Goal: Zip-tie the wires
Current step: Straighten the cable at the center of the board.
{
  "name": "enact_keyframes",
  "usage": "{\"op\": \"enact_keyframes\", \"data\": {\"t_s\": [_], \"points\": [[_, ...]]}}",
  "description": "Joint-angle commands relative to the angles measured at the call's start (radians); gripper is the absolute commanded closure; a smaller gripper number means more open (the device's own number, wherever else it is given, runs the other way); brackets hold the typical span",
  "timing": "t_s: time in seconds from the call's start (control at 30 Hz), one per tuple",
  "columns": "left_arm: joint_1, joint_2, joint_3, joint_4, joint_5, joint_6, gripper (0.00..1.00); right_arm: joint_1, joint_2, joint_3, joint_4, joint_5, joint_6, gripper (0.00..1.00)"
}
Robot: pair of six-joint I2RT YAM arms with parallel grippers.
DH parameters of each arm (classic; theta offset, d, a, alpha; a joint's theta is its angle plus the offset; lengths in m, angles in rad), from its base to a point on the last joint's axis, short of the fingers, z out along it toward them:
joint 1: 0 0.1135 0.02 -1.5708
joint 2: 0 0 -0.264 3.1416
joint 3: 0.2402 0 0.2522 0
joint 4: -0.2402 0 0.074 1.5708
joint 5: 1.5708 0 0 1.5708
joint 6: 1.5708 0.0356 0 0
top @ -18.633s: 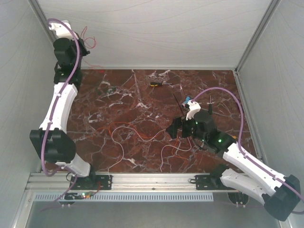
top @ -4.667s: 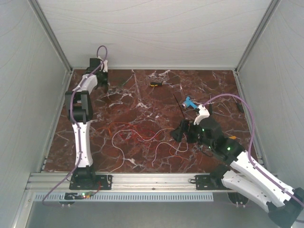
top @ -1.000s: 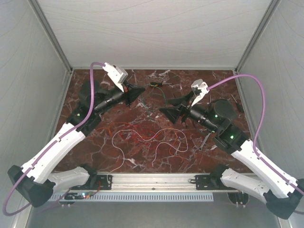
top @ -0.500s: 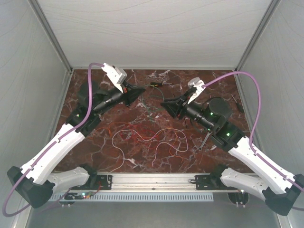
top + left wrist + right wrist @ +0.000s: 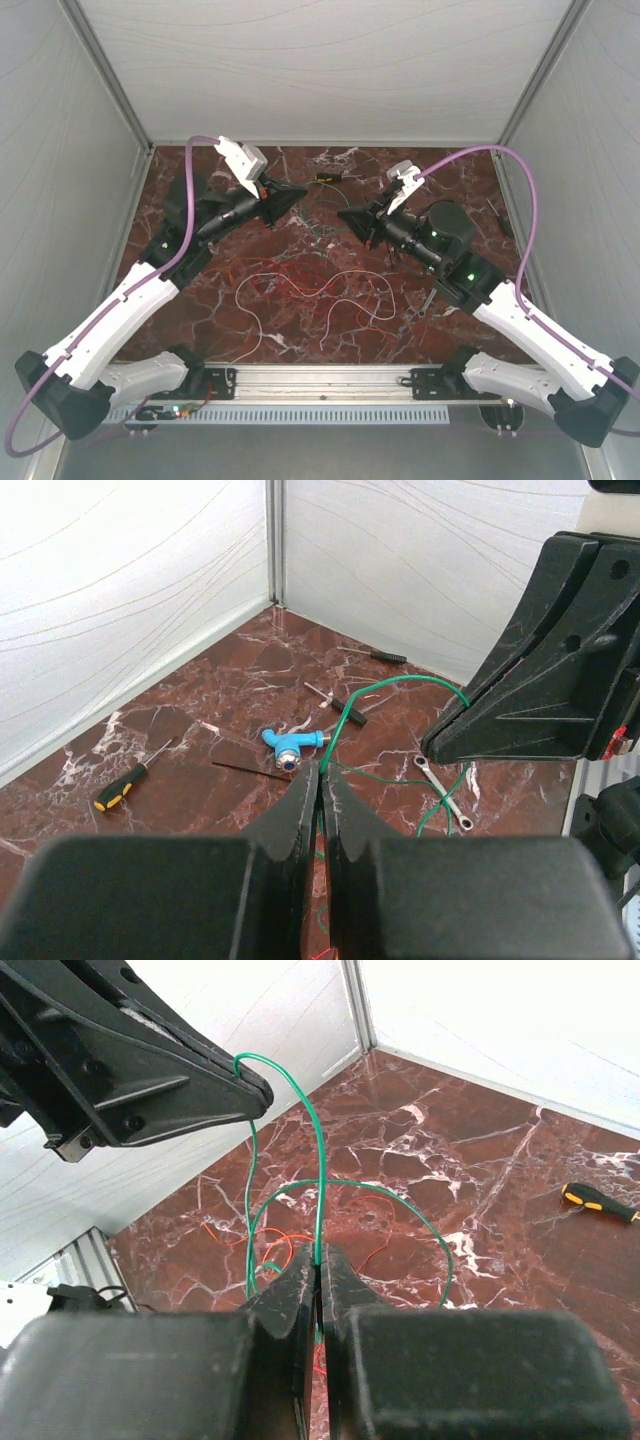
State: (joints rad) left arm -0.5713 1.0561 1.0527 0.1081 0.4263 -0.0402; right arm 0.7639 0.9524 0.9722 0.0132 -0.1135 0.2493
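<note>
Both grippers are up above the table, tips facing each other. A thin green wire arcs from my left gripper, which is shut on it, over to my right gripper, also shut on it. In the top view the left gripper and right gripper are a short gap apart. More green loops hang below. The red, orange and white wires lie in loose curls on the marble under them. The zip tie lies flat by a blue fitting.
A blue fitting, a black-and-yellow screwdriver, a small wrench and two thin dark tools lie on the marble. White walls close in the back and both sides. A metal rail runs along the near edge.
My right gripper has closed on the green wire and shifted up and toward the back. The left gripper has stayed shut and swung in toward the middle.
</note>
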Motion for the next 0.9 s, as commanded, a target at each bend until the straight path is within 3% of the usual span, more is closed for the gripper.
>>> {"op": "enact_keyframes", "data": {"t_s": [0.0, 0.03, 0.1, 0.2, 0.43, 0.53, 0.7, 0.87], "points": [[-0.003, -0.018, 0.001, 0.072, -0.010, 0.004, 1.00, 0.006, -0.016, 0.041, 0.054, 0.016, -0.017, 1.00], [-0.004, -0.018, -0.002, 0.074, -0.023, 0.007, 1.00, 0.006, -0.021, 0.048, 0.055, 0.012, -0.030, 1.00], [-0.004, -0.013, -0.010, 0.078, -0.073, 0.019, 0.87, 0.006, -0.028, 0.098, 0.032, 0.007, -0.057, 1.00], [-0.004, 0.003, -0.017, 0.074, -0.141, 0.040, 0.77, 0.006, -0.020, 0.204, -0.025, -0.013, -0.095, 1.00], [-0.004, 0.039, -0.012, 0.056, -0.296, 0.041, 0.72, 0.010, 0.007, 0.367, -0.118, -0.202, -0.122, 1.00], [-0.004, 0.027, -0.017, 0.061, -0.266, 0.048, 0.68, 0.019, 0.008, 0.379, -0.120, -0.197, -0.116, 1.00], [-0.004, -0.045, -0.072, 0.125, -0.232, 0.059, 0.36, 0.023, 0.012, 0.388, -0.141, 0.039, -0.120, 1.00], [-0.004, -0.128, -0.152, 0.242, -0.285, 0.054, 0.16, 0.023, 0.022, 0.383, -0.160, 0.126, -0.120, 1.00]]}}
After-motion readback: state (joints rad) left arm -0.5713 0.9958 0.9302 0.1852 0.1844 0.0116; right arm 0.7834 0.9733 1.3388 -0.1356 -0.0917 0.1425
